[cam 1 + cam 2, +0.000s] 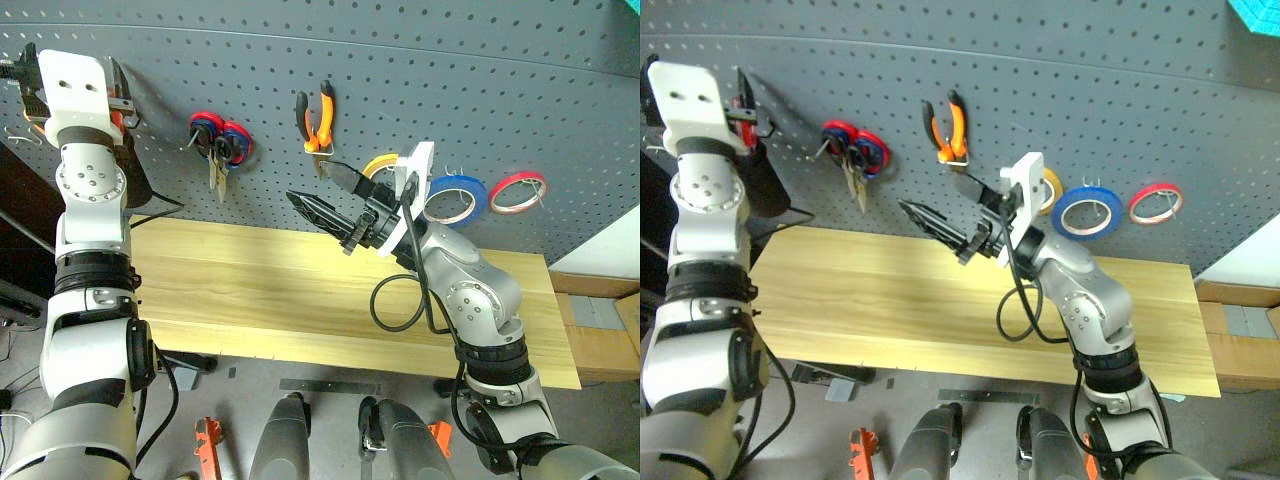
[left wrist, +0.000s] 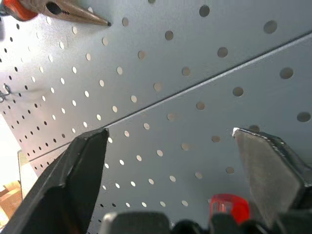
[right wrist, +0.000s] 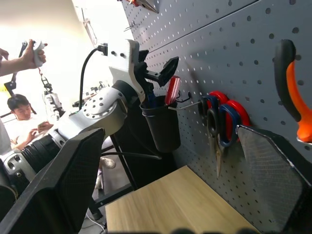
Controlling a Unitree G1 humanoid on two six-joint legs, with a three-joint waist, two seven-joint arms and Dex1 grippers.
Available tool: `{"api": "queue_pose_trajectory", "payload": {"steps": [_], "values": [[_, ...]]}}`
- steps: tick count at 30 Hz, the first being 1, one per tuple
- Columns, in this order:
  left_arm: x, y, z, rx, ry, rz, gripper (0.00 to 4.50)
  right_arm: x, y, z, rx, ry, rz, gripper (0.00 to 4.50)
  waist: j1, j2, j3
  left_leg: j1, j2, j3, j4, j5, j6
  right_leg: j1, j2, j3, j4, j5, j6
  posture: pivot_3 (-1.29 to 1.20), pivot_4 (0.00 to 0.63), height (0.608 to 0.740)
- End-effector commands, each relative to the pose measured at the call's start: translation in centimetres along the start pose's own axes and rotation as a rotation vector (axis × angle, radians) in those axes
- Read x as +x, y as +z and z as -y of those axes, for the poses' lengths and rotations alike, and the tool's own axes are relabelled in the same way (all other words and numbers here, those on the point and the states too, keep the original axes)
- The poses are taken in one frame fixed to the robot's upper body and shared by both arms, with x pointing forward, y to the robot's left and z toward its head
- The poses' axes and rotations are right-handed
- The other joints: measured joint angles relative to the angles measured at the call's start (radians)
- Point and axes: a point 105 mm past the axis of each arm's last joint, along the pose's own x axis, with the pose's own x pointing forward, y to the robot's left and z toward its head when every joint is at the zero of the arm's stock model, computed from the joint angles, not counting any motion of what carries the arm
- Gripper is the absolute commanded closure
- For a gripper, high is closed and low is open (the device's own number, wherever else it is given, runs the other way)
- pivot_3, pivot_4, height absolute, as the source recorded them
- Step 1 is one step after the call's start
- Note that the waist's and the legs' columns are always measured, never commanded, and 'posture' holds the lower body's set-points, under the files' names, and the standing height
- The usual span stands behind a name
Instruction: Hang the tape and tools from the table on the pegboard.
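The blue tape (image 1: 455, 198) hangs on a hook of the dark grey pegboard (image 1: 420, 70), to the right of my right gripper (image 1: 310, 182). That gripper hovers open and empty over the wooden table (image 1: 240, 290), pointing left along the board. The orange-handled pliers (image 1: 318, 120) hang just above it. My left gripper (image 2: 170, 131) is raised at the board's far left, open with nothing between its fingers (image 2: 83, 161). It stands right over a red handle (image 3: 172, 90) that sticks out of a black cup (image 3: 161, 124) on the board.
Red-and-blue-handled scissors (image 1: 220, 140) hang left of the pliers. A yellow roll (image 1: 380, 163) and a thin red roll (image 1: 517, 192) flank the blue tape. Long-nose pliers (image 2: 63, 7) hang higher up. A seated person (image 3: 19, 112) and a raised hand (image 3: 22, 54) are beyond the table's left end.
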Motion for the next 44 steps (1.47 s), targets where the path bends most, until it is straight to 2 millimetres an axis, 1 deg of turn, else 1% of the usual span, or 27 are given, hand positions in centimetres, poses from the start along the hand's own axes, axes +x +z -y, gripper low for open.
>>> {"api": "queue_pose_trajectory", "payload": {"steps": [1, 3, 5, 7, 9, 11, 13, 15, 17, 20, 21, 22, 23, 24, 25, 26, 28, 31, 34, 36, 40, 44], "values": [[-0.1, 1.9, -0.7, -0.055, 0.020, 0.056, 0.04, -0.2, 1.3, -0.5, -0.045, 0.023, 0.040, 0.00, 0.000, 0.000, 0.000, 0.000, 0.000, 0.000, 0.000, 0.000, 0.000, 0.000, 0.000, 0.000, 0.000, 0.000, 0.000, 0.16, 0.280, 0.740], [-0.6, 2.6, -0.6, -0.079, 0.017, 0.069, 0.04, -0.5, 1.5, -0.6, -0.066, 0.026, 0.037, 0.00, -0.001, 0.000, 0.000, 0.000, 0.000, 0.000, 0.000, 0.000, 0.000, 0.000, -0.001, 0.000, 0.000, 0.000, 0.000, 0.16, 0.275, 0.740], [-1.2, 3.9, -0.4, -0.104, 0.008, 0.093, 0.04, -0.9, 1.9, -0.8, -0.095, 0.031, 0.031, 0.00, -0.001, 0.000, 0.000, -0.001, 0.000, 0.000, 0.000, 0.000, 0.000, 0.000, -0.001, 0.000, 0.000, 0.000, 0.000, 0.16, 0.267, 0.740], [-2.1, 5.7, 0.5, -0.099, -0.032, 0.136, 0.04, -1.1, 2.3, -0.7, -0.112, 0.015, 0.028, 0.00, 0.000, 0.000, 0.000, -0.001, -0.001, -0.001, 0.000, 0.000, 0.000, 0.000, -0.001, 0.000, -0.001, 0.000, 0.000, 0.16, 0.257, 0.740], [-3.3, 7.8, 1.8, -0.091, -0.097, 0.190, 0.04, -1.4, 2.8, -0.7, -0.136, -0.005, 0.023, 0.00, 0.000, 0.000, 0.000, -0.002, -0.001, -0.001, 0.000, 0.000, 0.000, 0.000, -0.001, -0.001, -0.001, 0.000, 0.000, 0.16, 0.247, 0.740], [-4.4, 9.4, 2.4, -0.123, -0.111, 0.203, 0.04, -1.9, 3.1, -0.8, -0.179, -0.039, 0.010, 0.00, 0.002, -0.001, -0.001, -0.002, -0.001, -0.002, 0.000, 0.000, -0.001, 0.000, -0.002, -0.001, -0.001, 0.000, 0.000, 0.16, 0.236, 0.740], [-5.2, 10.1, 2.6, -0.151, -0.108, 0.187, 0.04, -2.4, 3.2, -1.0, -0.208, -0.064, -0.001, 0.00, 0.003, -0.001, -0.001, -0.002, -0.002, -0.002, 0.001, 0.000, -0.001, 0.000, -0.002, -0.001, 0.000, 0.000, 0.000, 0.16, 0.227, 0.740], [-6.4, 10.4, 4.2, -0.194, -0.166, 0.161, 0.04, -3.2, 2.8, -0.9, -0.232, -0.108, -0.021, 0.00, 0.003, -0.001, -0.003, -0.002, -0.002, -0.002, 0.001, 0.000, -0.001, 0.000, -0.002, -0.001, 0.000, 0.000, 0.001, 0.16, 0.203, 0.740], [-7.9, 10.4, 6.4, -0.252, -0.250, 0.122, 0.04, -4.3, 2.2, -0.6, -0.253, -0.164, -0.048, 0.00, 0.003, 0.000, -0.005, -0.002, -0.002, -0.002, 0.001, 0.000, -0.001, 0.000, -0.002, -0.001, 0.000, 0.000, 0.001, 0.15, 0.191, 0.740], [-10.0, 8.8, 9.7, -0.386, -0.346, -0.017, 0.04, -5.7, 1.4, 0.3, -0.284, -0.264, -0.094, 0.00, 0.004, 0.000, -0.007, -0.002, -0.002, -0.002, 0.002, 0.001, -0.002, 0.001, -0.002, -0.001, 0.000, 0.000, 0.002, 0.15, 0.179, 0.740], [-11.1, 7.7, 11.1, -0.432, -0.390, -0.092, 0.04, -6.2, 1.0, 0.7, -0.296, -0.301, -0.111, 0.00, 0.004, -0.001, -0.008, -0.002, -0.002, -0.002, 0.003, 0.002, -0.003, 0.001, -0.002, -0.001, 0.000, 0.000, 0.002, 0.14, 0.156, 0.740], [-12.5, 6.3, 12.6, -0.485, -0.425, -0.176, 0.04, -7.0, 0.2, 1.2, -0.303, -0.357, -0.142, 0.00, 0.004, -0.001, -0.014, -0.002, -0.002, -0.002, 0.003, 0.003, -0.003, 0.001, -0.002, -0.001, 0.001, 0.000, 0.002, 0.13, 0.146, 0.740], [-14.3, 4.6, 14.2, -0.521, -0.469, -0.277, 0.04, -8.2, -1.1, 2.1, -0.324, -0.429, -0.212, 0.00, 0.004, -0.001, -0.022, -0.003, -0.002, -0.002, 0.003, 0.003, -0.003, 0.000, -0.002, -0.001, 0.000, 0.000, 0.003, 0.13, 0.138, 0.740], [-16.0, 3.3, 15.4, -0.551, -0.498, -0.359, 0.04, -9.4, -2.4, 2.9, -0.335, -0.497, -0.274, 0.00, 0.003, -0.001, -0.033, -0.002, -0.002, -0.002, 0.003, 0.003, -0.003, 0.001, -0.002, -0.001, 0.000, 0.000, 0.003, 0.13, 0.132, 0.740], [-17.4, 2.2, 16.4, -0.569, -0.537, -0.427, 0.04, -10.4, -3.3, 3.7, -0.345, -0.559, -0.312, 0.00, 0.002, -0.001, -0.045, -0.002, -0.003, -0.001, 0.002, 0.003, -0.003, 0.000, -0.002, -0.001, -0.001, 0.000, 0.003, 0.12, 0.120, 0.740], [-18.4, 1.2, 17.1, -0.570, -0.552, -0.479, 0.04, -11.3, -4.1, 4.3, -0.338, -0.613, -0.337, 0.00, 0.000, -0.002, -0.051, -0.002, -0.003, -0.001, 0.001, 0.003, -0.003, 0.001, -0.002, 0.000, -0.002, 0.000, 0.003, 0.12, 0.116, 0.740], [-19.7, -0.1, 17.6, -0.576, -0.563, -0.542, 0.04, -12.6, -5.2, 5.3, -0.338, -0.694, -0.367, 0.00, -0.006, -0.002, -0.056, -0.002, -0.004, -0.001, 0.002, 0.003, -0.003, 0.000, -0.001, 0.000, -0.001, 0.000, 0.003, 0.11, 0.100, 0.740], [-21.0, -2.0, 18.1, -0.559, -0.572, -0.610, 0.04, -14.6, -6.8, 6.8, -0.319, -0.825, -0.410, 0.00, -0.012, -0.002, -0.075, 0.001, -0.004, -0.001, 0.003, 0.004, -0.003, 0.002, 0.004, 0.000, 0.000, 0.003, 0.001, 0.11, 0.080, 0.740], [-22.1, -4.4, 18.4, -0.522, -0.566, -0.694, 0.04, -15.6, -7.8, 7.7, -0.305, -0.897, -0.421, 0.00, -0.022, 0.001, -0.099, 0.007, -0.003, -0.001, 0.003, 0.005, -0.001, 0.006, 0.006, -0.001, 0.000, 0.004, 0.000, 0.11, 0.062, 0.740], [-22.6, -5.4, 18.5, -0.501, -0.568, -0.724, 0.04, -16.2, -8.8, 8.0, -0.294, -0.927, -0.436, 0.00, -0.025, 0.001, -0.118, 0.012, -0.003, -0.001, 0.002, 0.005, -0.001, 0.011, 0.006, 0.000, -0.001, 0.004, 0.000, 0.11, 0.047, 0.740], [-23.2, -6.6, 18.4, -0.465, -0.576, -0.747, 0.04, -17.2, -10.7, 8.3, -0.287, -0.958, -0.475, 0.00, -0.028, 0.001, -0.138, 0.013, -0.004, -0.001, 0.002, 0.004, -0.001, 0.015, 0.007, 0.000, -0.003, 0.004, 0.000, 0.11, 0.036, 0.740], [-23.2, -6.3, 18.2, -0.469, -0.578, -0.727, 0.04, -17.1, -11.4, 8.4, -0.290, -0.952, -0.481, 0.00, -0.028, 0.001, -0.146, 0.014, -0.004, -0.001, 0.003, 0.004, -0.001, 0.016, 0.007, 0.002, -0.004, 0.004, 0.000, 0.12, 0.030, 0.740]]}}
